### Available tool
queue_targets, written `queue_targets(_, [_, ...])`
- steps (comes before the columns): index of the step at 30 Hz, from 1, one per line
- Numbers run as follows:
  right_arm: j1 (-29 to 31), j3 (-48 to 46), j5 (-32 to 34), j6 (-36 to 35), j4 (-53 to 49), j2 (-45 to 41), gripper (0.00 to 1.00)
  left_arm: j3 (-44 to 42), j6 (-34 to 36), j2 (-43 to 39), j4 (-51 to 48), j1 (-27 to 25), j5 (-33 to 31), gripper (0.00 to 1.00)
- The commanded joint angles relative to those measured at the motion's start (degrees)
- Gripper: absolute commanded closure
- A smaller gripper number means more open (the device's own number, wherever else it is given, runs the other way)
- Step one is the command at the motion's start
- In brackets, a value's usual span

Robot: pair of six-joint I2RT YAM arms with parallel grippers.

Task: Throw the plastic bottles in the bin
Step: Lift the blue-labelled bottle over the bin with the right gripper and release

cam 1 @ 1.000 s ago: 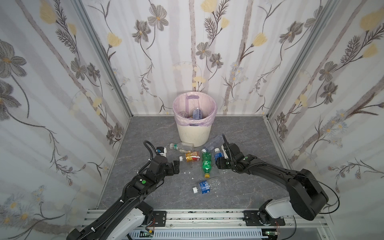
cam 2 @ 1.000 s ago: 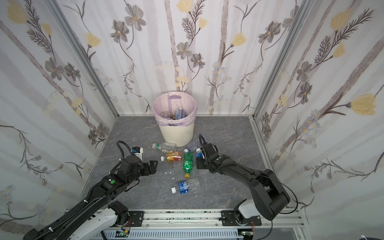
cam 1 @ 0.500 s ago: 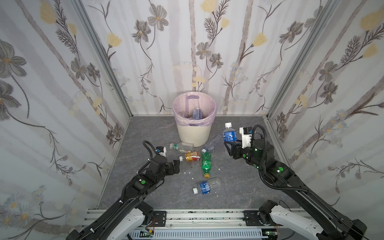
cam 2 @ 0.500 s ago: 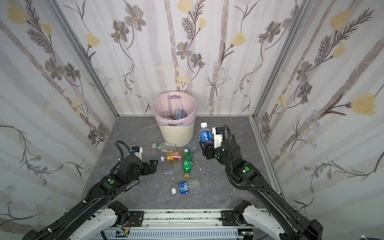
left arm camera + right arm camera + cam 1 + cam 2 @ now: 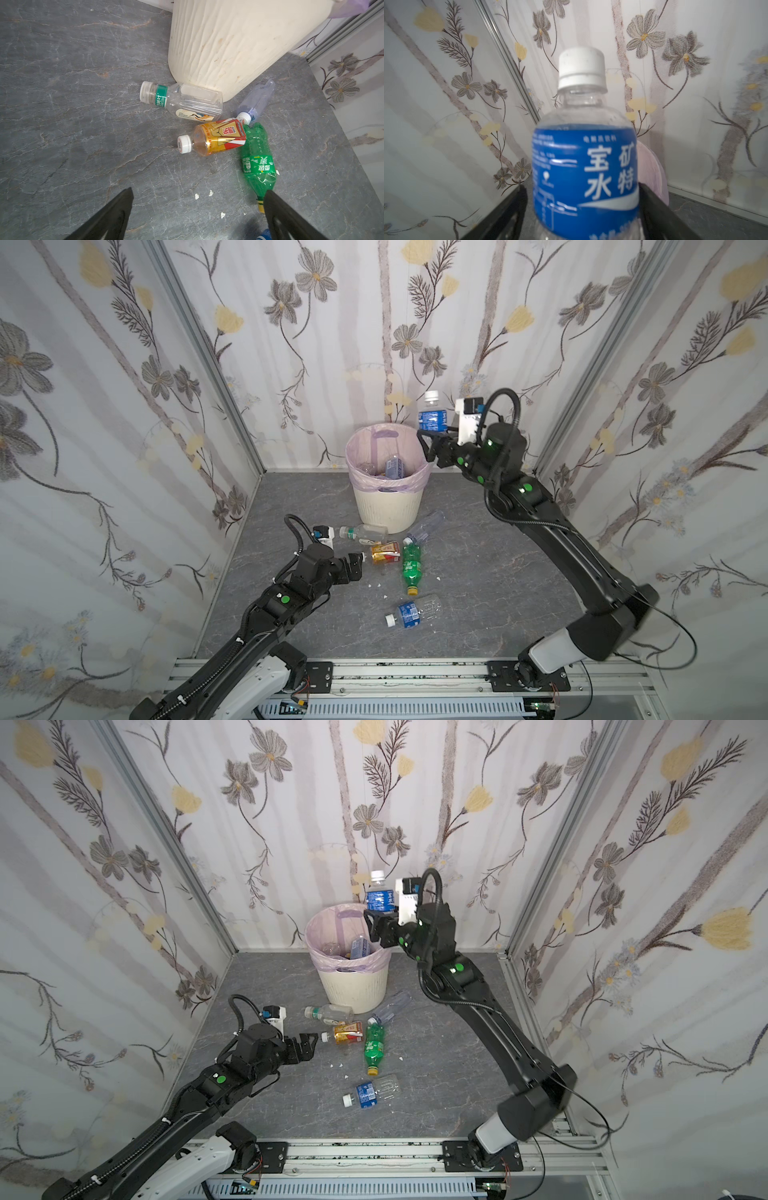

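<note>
Right gripper [image 5: 432,434] raised beside the bin [image 5: 388,506] rim, bottle [image 5: 432,416] between its jaws; left gripper [image 5: 357,563] low before it, spread wide.

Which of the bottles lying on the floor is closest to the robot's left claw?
The gold-and-red labelled bottle: its white cap points at the left gripper. The green bottle and the others lie farther off.

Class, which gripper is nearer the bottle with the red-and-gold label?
Left. The left gripper is just beside the red-and-gold bottle; the right gripper is raised by the rim of the bin.
</note>
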Motion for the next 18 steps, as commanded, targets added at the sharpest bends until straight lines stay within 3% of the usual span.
queue_targets(1, [-0.12, 13.29, -3.48, -0.83, -12.23, 8.31, 0.01, 1.42, -0.44, 0.0, -1.08, 0.06, 2.21, 0.0])
queue_targets(12, [-0.84, 0.12, -3.95, -1.42, -9.57, -0.41, 0.0, 3.41, 2.57, 0.41, -1.98, 0.06, 6.93, 0.0])
queue_targets(18, [-0.94, -10.39, -2.63, -0.88, -9.07, -6.37, 0.0, 3.87, 6.17, 3.09, -1.89, -1.5, 14.7, 0.0])
